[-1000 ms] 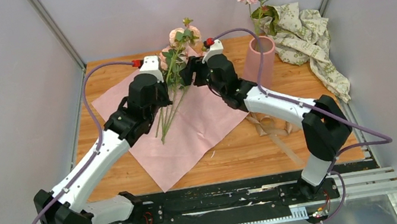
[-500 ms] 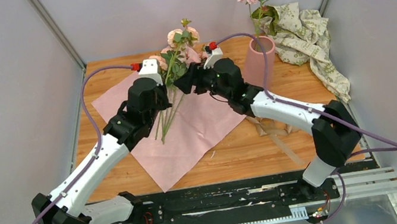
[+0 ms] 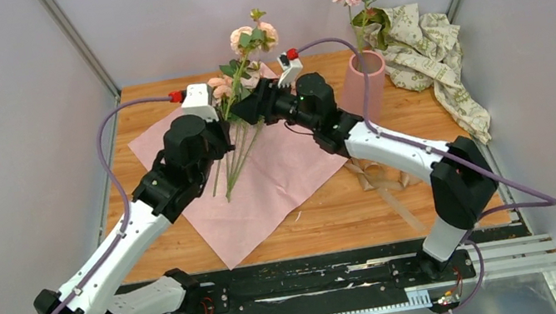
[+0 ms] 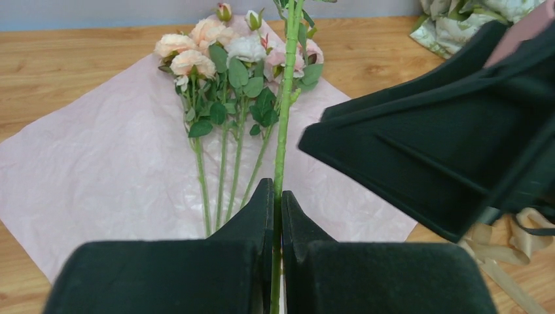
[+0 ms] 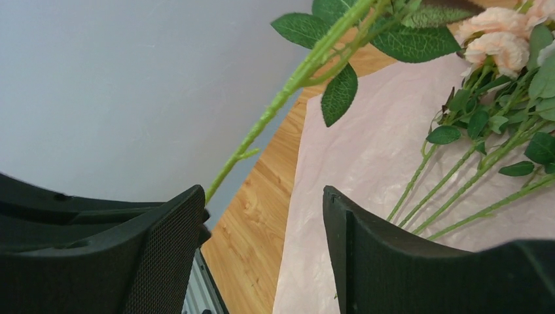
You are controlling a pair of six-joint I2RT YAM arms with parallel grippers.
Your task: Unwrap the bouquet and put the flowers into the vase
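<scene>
Fingers of our left gripper are clenched tight on one green stem, which rises up and away from them. Our right gripper stands spread wide just beside that stem, grasping nothing. Below, we see the other flowers lying flat on the unfolded pink paper. Farther right, the vase stands upright on the table, beyond the paper's right edge.
</scene>
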